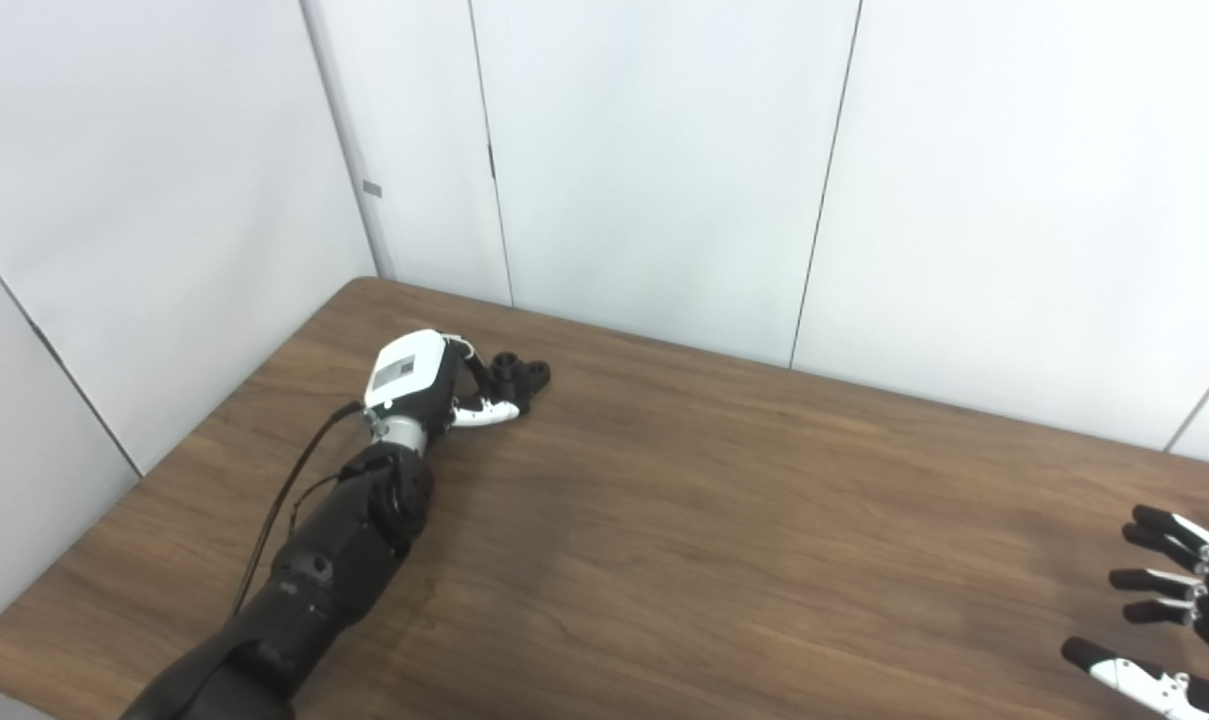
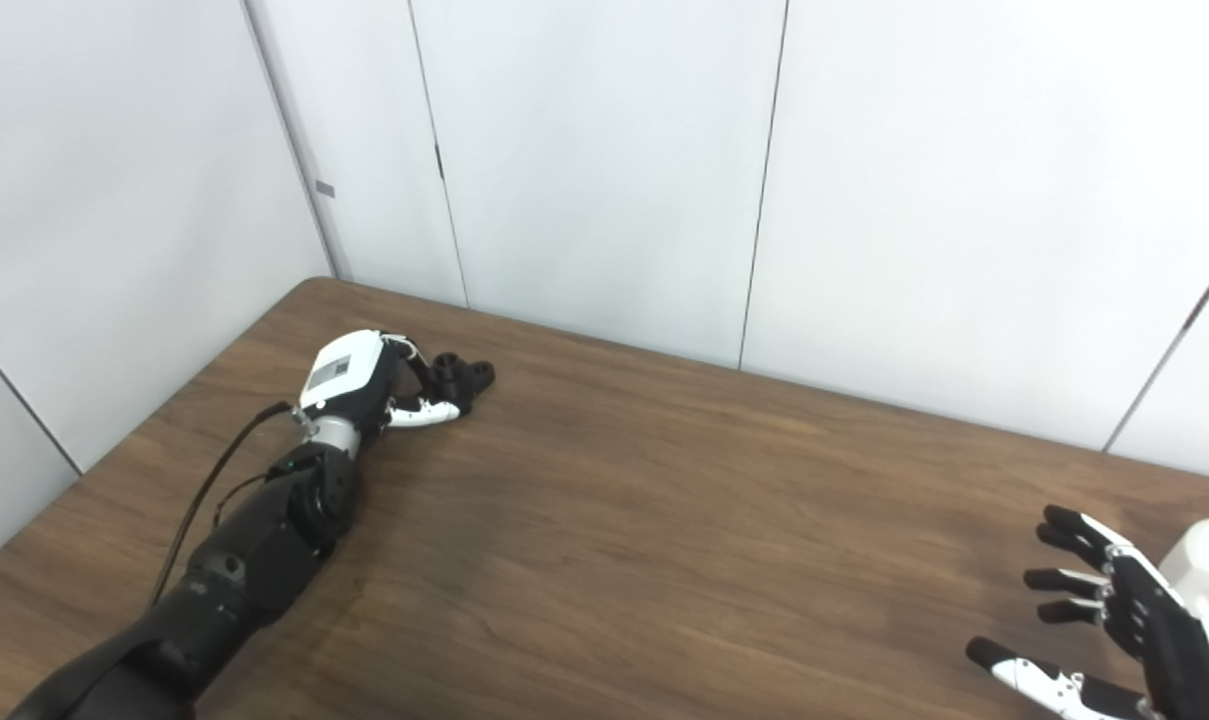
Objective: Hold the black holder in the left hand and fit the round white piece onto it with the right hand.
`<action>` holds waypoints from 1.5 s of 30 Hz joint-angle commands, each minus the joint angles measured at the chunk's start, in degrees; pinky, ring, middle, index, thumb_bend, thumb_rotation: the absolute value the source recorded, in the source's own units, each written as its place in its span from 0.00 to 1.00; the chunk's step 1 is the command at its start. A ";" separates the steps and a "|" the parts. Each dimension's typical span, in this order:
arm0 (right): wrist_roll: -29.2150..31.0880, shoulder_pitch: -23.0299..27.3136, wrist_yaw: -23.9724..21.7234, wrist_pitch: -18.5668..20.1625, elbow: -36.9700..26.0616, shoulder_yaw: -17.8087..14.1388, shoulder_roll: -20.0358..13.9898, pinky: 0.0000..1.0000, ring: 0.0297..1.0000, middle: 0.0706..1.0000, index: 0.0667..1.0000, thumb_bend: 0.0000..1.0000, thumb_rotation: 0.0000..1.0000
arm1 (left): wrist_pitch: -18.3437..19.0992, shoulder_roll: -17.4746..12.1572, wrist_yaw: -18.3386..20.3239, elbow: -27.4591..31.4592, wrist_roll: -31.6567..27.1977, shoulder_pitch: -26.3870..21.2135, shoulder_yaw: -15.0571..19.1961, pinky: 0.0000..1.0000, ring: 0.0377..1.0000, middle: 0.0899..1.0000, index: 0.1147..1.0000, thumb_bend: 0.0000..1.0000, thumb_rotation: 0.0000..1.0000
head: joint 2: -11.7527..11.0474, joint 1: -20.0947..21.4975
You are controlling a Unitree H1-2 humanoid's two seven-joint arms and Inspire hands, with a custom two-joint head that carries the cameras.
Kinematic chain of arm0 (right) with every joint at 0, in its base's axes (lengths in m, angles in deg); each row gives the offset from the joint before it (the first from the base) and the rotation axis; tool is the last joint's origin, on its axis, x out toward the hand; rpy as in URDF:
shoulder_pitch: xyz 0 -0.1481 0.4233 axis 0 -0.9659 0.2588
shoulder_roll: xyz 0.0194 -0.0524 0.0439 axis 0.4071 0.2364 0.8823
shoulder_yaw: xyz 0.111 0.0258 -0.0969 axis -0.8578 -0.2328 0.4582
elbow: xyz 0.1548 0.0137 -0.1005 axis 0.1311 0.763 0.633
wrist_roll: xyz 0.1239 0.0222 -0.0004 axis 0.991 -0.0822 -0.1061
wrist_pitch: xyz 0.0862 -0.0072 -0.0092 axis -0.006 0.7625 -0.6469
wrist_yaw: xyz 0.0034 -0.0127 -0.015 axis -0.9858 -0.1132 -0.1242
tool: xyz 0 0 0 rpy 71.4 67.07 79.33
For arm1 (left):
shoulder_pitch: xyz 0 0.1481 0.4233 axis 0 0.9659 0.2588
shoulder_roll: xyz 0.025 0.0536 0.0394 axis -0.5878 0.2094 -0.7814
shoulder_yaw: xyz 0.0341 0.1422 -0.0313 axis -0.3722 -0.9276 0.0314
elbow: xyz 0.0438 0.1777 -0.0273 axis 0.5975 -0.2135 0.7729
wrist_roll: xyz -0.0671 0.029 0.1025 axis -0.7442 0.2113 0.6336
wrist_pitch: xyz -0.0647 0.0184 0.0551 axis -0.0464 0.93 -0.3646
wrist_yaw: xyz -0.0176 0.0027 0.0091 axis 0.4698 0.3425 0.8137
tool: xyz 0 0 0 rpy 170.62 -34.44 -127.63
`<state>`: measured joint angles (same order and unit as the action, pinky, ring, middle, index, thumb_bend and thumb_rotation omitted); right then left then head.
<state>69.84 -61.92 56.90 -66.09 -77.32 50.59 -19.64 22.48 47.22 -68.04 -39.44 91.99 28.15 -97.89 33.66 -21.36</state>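
The black holder (image 1: 520,375) rests on the wooden table (image 1: 664,520) near its far left corner. My left hand (image 1: 432,380) lies right beside it, with curled fingers (image 1: 472,355) on its far side and the white thumb (image 1: 489,411) on its near side. I cannot tell whether the hand grips the holder. My right hand (image 2: 1114,610) is open and empty at the near right edge, fingers spread, above the table. The round white piece is partly in view at the right edge, beside my right hand.
White wall panels (image 1: 644,150) stand close behind the table's far edge. The table's left edge (image 1: 164,470) runs beside my left arm (image 1: 334,560).
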 commanded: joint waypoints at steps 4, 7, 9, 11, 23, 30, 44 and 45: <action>0.11 0.91 0.29 -0.70 -1.93 -0.50 -0.49 0.56 0.65 0.78 0.80 0.57 0.00 | -4.27 0.92 1.58 0.47 0.43 1.65 -2.59 1.00 0.93 0.82 0.42 0.52 0.06 | 0.44 0.96; 0.23 1.09 0.18 -0.51 -1.87 -0.29 -0.26 0.57 0.65 0.79 0.81 0.58 0.00 | -6.03 1.17 2.48 3.98 0.92 2.87 -4.06 1.00 0.94 0.83 0.42 0.52 0.06 | 0.51 1.82; -0.16 1.23 0.13 -0.30 -1.72 0.03 -0.19 0.58 0.66 0.79 0.81 0.58 0.00 | -7.44 1.34 3.15 6.52 0.89 3.68 -5.18 1.00 0.95 0.85 0.42 0.52 0.06 | 0.60 2.36; -0.71 1.41 0.21 0.35 -1.79 0.38 0.04 0.60 0.67 0.81 0.83 0.58 0.00 | -9.58 1.36 3.85 8.82 0.63 4.42 -6.27 1.00 0.96 0.86 0.42 0.52 0.06 | 0.74 3.40; -3.81 2.59 1.58 -4.99 2.18 1.68 0.82 0.55 0.64 0.77 0.80 0.60 0.00 | -20.17 4.80 10.90 19.72 -0.21 7.78 -12.25 0.99 0.98 0.89 0.41 0.52 0.06 | 2.24 11.10; -3.93 3.29 2.34 -8.35 4.67 1.46 0.98 0.53 0.62 0.76 0.78 0.61 0.01 | -23.81 7.24 16.22 23.48 -0.36 8.65 -15.99 0.98 0.99 0.89 0.41 0.52 0.06 | 3.10 13.79; -3.23 4.13 1.99 -7.80 4.08 1.34 1.29 0.50 0.60 0.77 0.79 0.60 0.04 | -28.67 8.40 22.70 20.36 3.73 7.83 -23.25 0.94 0.98 0.89 0.41 0.52 0.06 | 5.14 18.39; -3.43 4.15 2.02 -7.64 3.95 1.37 1.27 0.49 0.60 0.77 0.79 0.60 0.05 | -28.66 8.21 22.64 19.93 4.69 7.63 -23.69 0.94 0.98 0.90 0.41 0.52 0.06 | 5.14 18.39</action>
<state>66.17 -59.68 58.24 -72.12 -71.49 52.29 -18.15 -5.53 55.40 -49.94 -17.53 91.90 35.03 -118.29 38.76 -2.90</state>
